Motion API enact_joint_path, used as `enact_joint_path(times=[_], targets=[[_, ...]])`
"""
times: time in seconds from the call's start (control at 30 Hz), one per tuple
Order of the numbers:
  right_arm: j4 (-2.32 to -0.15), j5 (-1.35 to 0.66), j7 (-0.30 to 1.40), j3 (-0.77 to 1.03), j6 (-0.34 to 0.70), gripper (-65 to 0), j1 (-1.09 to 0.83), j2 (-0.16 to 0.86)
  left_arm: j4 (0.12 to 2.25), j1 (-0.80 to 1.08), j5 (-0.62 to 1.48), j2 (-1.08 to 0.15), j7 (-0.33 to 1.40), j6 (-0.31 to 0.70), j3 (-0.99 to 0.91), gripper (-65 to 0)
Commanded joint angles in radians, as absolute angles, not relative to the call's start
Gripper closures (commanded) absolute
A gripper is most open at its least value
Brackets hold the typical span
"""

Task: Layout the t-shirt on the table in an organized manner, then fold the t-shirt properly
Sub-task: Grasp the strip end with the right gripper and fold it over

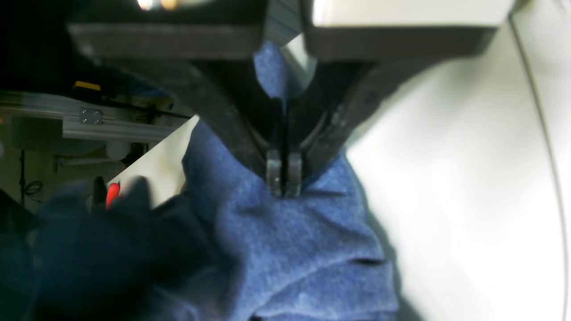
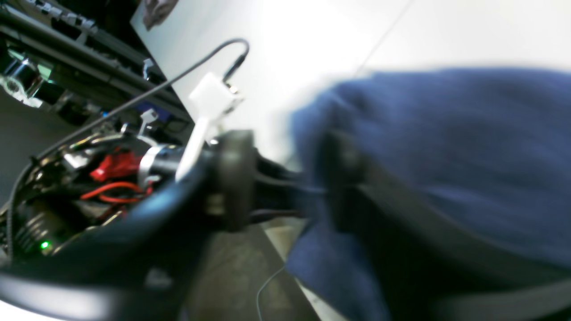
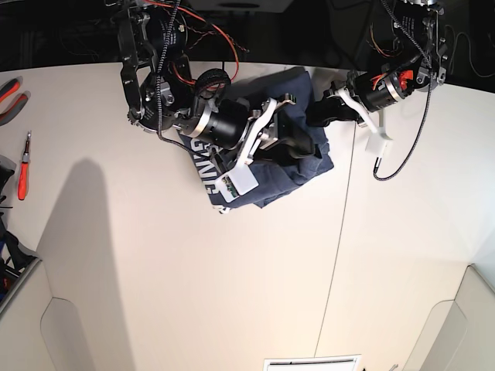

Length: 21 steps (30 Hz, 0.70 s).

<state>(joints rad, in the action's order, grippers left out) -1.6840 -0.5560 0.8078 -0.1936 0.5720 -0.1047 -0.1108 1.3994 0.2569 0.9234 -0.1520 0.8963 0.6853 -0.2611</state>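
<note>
Where the grip is closest: left gripper (image 1: 284,178) is pinching a ridge of the t-shirt (image 1: 290,249), jaws nearly together with only a thin fold of cloth between the tips.
Slip risk: so little fabric is sitting in that bite that a firm pull is likely to be dragging it free, dropping the corner back onto the heap.
Right gripper (image 3: 290,131): it is hovering over the middle of the bundle with its jaws looking partly open; the wrist view is too blurred to show whether any cloth is lying between them.
Snag risk: open fingers moving this close to the cloth are liable to be catching a loose fold and twisting the heap tighter instead of spreading it.
T-shirt position: it is lying crumpled near the far edge of the table (image 3: 155,270), between the two arms, with white lettering (image 3: 203,166) showing on one side.
Edge risk: pulling toward the robot is likely to be sending a sleeve or hem over the table's back edge.
Arm clearance: both arms are crowding the same small heap, so a sideways sweep is risking a knock between them.
Far left: pliers (image 3: 8,93) and a screwdriver (image 3: 25,166) are lying well apart from the shirt, threatening nothing unless the cloth is flung wide.
</note>
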Motion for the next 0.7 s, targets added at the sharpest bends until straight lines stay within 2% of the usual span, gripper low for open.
enact_joint_path(times=[0.0, 0.4, 0.67], targets=[[-1.702, -0.58, 0.783, -0.21, 0.579, -32.1, -0.094, -0.119, 1.412, 0.241, 0.945, -0.158, 0.878, 0.698, -0.262, 0.0], [-1.703, -0.614, 0.748, -0.383, 0.58, -32.1, -0.058, -0.12, 1.412, 0.221, 0.976, -0.158, 0.879, 0.698, -0.262, 0.0], [-1.858, -0.508, 0.764, -0.28, 0.568, -31.2, -0.018, -0.119, 1.412, 0.221, 0.975, -0.158, 0.879, 0.698, -0.262, 0.0]])
